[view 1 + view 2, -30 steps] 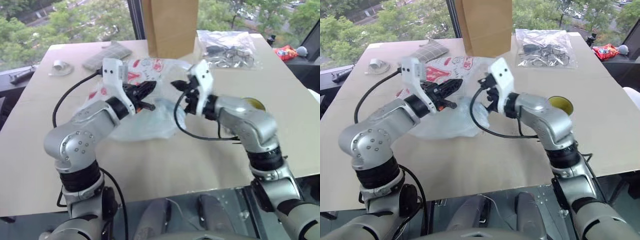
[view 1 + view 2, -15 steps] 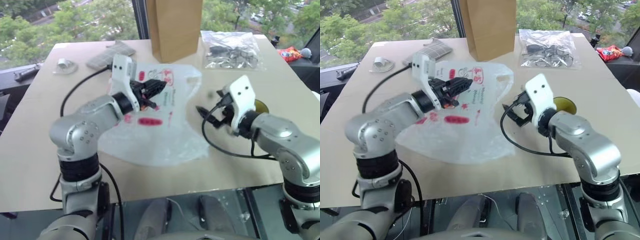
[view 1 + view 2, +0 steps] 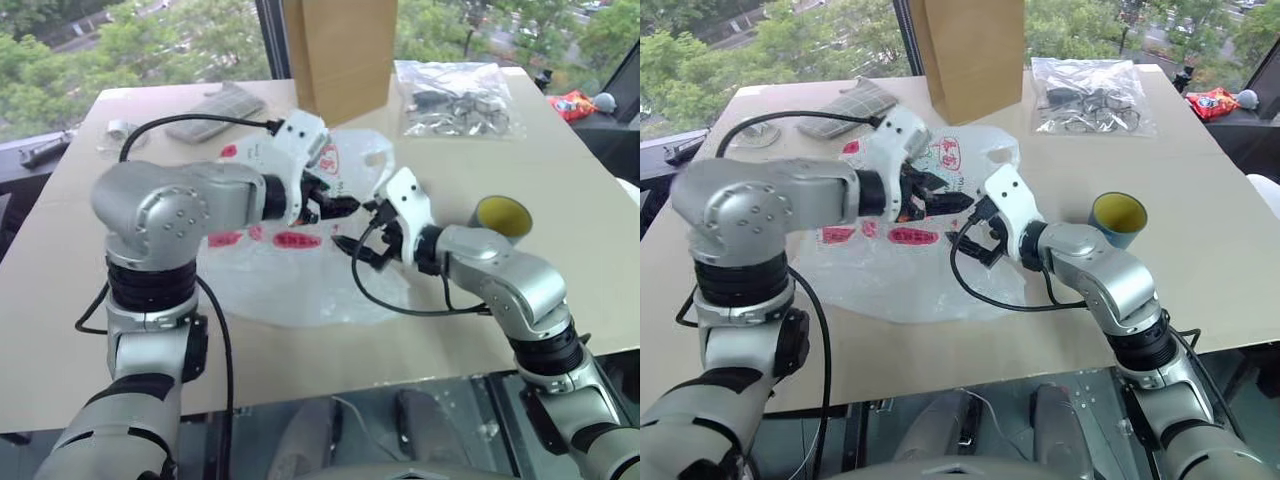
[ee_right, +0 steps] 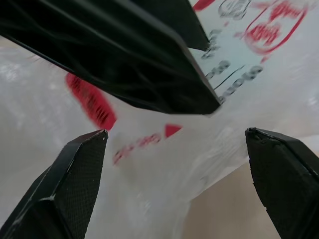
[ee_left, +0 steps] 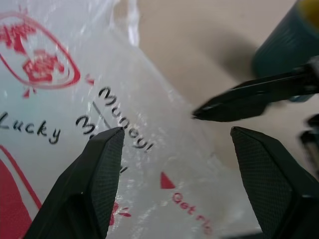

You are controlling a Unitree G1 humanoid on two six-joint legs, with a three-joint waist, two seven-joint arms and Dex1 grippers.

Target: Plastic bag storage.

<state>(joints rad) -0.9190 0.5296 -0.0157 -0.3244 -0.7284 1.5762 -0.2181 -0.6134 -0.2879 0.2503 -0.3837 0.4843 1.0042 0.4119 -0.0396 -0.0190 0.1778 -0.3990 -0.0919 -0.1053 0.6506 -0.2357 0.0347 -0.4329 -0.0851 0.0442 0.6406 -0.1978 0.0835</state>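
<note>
Both end effectors lower now, left (image 3: 340, 208) and right (image 3: 352, 246) agape over plastic bag (image 5: 60, 99) lettered "Lucky".

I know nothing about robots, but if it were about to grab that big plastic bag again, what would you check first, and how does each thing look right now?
1. Plastic bag lying spread flat on the table: ok.
2. Left tool open, bag showing between its fingers: ok.
3. Right tool open over the bag's edge: ok.
4. Neither tool gripping the bag yet: ok.
5. Room between the two tools: not ok, the tip of one crosses close in front of the other.
6. Mug standing apart from the bag: ok.
</note>
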